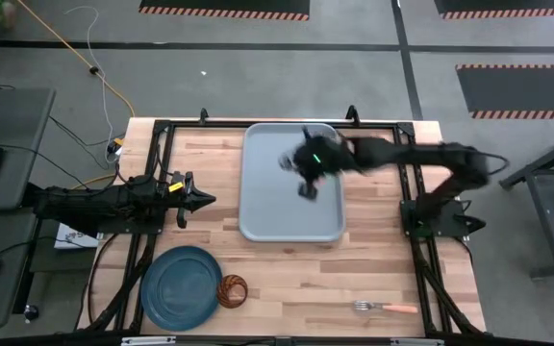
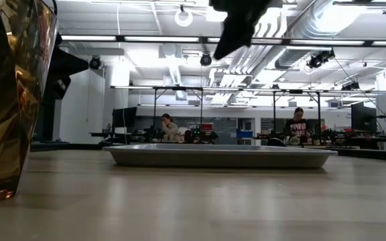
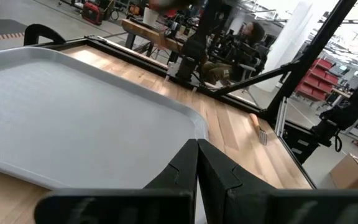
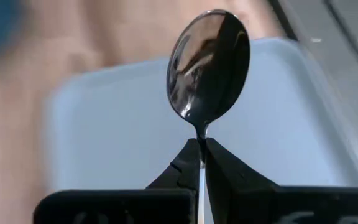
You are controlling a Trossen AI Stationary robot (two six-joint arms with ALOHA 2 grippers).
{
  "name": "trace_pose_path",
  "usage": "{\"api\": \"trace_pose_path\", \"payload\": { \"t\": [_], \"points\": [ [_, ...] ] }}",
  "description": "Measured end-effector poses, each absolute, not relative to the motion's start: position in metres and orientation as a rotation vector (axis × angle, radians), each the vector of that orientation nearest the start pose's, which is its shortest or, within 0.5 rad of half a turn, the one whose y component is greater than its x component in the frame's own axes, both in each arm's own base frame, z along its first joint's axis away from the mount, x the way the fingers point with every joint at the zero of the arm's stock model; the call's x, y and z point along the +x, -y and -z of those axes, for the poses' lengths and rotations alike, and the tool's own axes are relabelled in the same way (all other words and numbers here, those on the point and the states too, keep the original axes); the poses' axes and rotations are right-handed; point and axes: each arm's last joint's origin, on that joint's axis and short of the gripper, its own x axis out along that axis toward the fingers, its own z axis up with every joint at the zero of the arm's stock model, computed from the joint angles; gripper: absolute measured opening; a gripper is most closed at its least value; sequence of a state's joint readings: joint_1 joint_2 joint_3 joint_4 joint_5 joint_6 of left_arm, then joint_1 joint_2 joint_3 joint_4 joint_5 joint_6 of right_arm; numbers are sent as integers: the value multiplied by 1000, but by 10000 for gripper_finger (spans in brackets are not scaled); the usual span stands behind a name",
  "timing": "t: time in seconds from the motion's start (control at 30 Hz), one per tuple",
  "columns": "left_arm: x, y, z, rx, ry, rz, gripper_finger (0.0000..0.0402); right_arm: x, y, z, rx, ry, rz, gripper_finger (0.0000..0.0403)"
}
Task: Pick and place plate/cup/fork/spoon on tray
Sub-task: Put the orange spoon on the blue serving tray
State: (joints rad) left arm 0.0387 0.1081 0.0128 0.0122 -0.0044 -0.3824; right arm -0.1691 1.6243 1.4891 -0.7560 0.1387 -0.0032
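My right gripper (image 1: 306,189) hangs over the pale grey-blue tray (image 1: 267,207), shut on the spoon, whose round silver bowl (image 4: 210,65) stands out past the fingertips. It also shows high in the low view (image 2: 236,30), well above the tray (image 2: 220,155). My left gripper (image 1: 210,200) is shut and empty, level beside the tray's left rim (image 3: 104,124). The teal-blue plate (image 1: 181,286) lies flat at the near left, and the amber cup (image 1: 233,290) stands beside it. The fork (image 1: 385,308) lies near the table's near right edge. My right gripper pinches the spoon's thin neck (image 4: 202,134), just behind the bowl, between its two fingertips. The spoon runs along the fingers, bowl outward toward the tray below. The fingers hide the handle. The spoon is lifted clear of the tray.
A black frame runs round the wooden table (image 1: 373,269). The cup stands close in the low view (image 2: 5,100). People sit at benches in the room behind (image 2: 169,127). Bare wood lies between the tray and the fork.
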Motion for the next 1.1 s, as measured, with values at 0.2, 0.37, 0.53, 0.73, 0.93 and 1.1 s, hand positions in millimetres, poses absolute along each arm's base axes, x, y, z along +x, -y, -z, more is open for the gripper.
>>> {"api": "trace_pose_path", "payload": {
  "t": [0.2,0.37,0.53,0.73,0.93,1.1],
  "points": [
    [103,-4,-160,-383,-74,-58,1,391,143,-293,-151,-1124,296,0],
    [103,-4,-160,-383,-74,-58,1,424,186,-251,-156,-1267,283,0],
    [103,-4,-160,-383,-74,-58,1,442,212,-208,-207,-1392,270,0],
    [103,-4,-160,-383,-74,-58,1,451,219,-182,-321,-1461,161,0],
    [103,-4,-160,-383,-75,-59,1,449,221,-170,-371,-1490,105,0],
    [103,-4,-160,-383,-74,-58,1,443,231,-166,-260,-1483,215,0]
  ]
}}
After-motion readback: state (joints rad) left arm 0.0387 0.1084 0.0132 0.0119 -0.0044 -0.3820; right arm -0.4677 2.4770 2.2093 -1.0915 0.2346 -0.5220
